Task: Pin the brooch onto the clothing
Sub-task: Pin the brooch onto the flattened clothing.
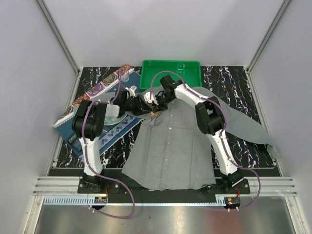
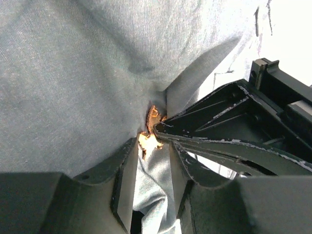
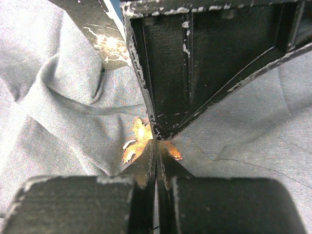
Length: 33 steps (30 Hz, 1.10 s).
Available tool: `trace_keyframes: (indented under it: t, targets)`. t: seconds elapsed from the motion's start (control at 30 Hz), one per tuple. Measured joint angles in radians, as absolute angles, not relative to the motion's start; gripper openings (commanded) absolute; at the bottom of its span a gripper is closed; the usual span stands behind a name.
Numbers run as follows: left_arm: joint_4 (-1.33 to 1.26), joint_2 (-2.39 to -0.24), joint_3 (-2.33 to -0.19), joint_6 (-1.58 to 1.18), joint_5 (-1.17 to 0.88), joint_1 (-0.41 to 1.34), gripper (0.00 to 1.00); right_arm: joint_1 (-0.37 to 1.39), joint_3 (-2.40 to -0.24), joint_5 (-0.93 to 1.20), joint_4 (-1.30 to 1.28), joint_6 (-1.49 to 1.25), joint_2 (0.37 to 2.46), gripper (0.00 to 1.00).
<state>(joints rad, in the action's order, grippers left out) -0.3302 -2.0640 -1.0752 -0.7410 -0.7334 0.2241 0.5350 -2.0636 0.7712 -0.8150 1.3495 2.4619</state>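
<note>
The right gripper's [image 3: 156, 145] fingers are pressed flat together, tips against the orange brooch [image 3: 136, 141] on the grey shirt [image 3: 63, 97]. Crowding it head-on, the left gripper [image 2: 152, 146] stands parted, a shirt fold between its fingers. A green tray [image 1: 170, 68] lies just beyond.

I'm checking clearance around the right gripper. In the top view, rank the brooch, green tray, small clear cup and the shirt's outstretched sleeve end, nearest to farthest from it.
1. brooch: at the tips of the right gripper jaws, by the collar.
2. green tray: just behind, at the back.
3. small clear cup: back left.
4. sleeve end: far right edge.
</note>
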Motion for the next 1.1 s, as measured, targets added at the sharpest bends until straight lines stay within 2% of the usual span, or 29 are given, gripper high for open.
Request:
trace_keyframes:
  t: [0.2, 0.5, 0.67, 0.83, 0.93, 1.0, 1.1]
  targets:
    - [-0.253, -2.064, -1.102, -0.683, -0.719, 0.237, 0.30, 0.535, -2.064, 0.771, -0.815, 1.350, 2.462, 0.02]
    - [-0.131, -2.070, -1.150, -0.621, -0.675, 0.245, 0.19, 0.535, -2.064, 0.772, -0.813, 1.350, 2.462, 0.17]
    - [-0.111, -2.078, -1.160, -0.619, -0.670, 0.245, 0.15, 0.535, -2.064, 0.771, -0.809, 1.351, 2.460, 0.21]
    - [-0.100, -2.082, -1.167, -0.619, -0.670, 0.245, 0.14, 0.535, -2.064, 0.770, -0.809, 1.349, 2.460, 0.19]
    - [-0.097, -2.084, -1.171, -0.619, -0.672, 0.245, 0.14, 0.535, -2.066, 0.770, -0.809, 1.338, 2.460, 0.12]
    - [-0.097, -2.084, -1.171, -0.617, -0.673, 0.245, 0.16, 0.535, -2.066, 0.770, -0.812, 1.330, 2.460, 0.13]
    - [-0.100, -2.084, -1.171, -0.618, -0.675, 0.245, 0.23, 0.535, -2.070, 0.770, -0.820, 1.326, 2.460, 0.09]
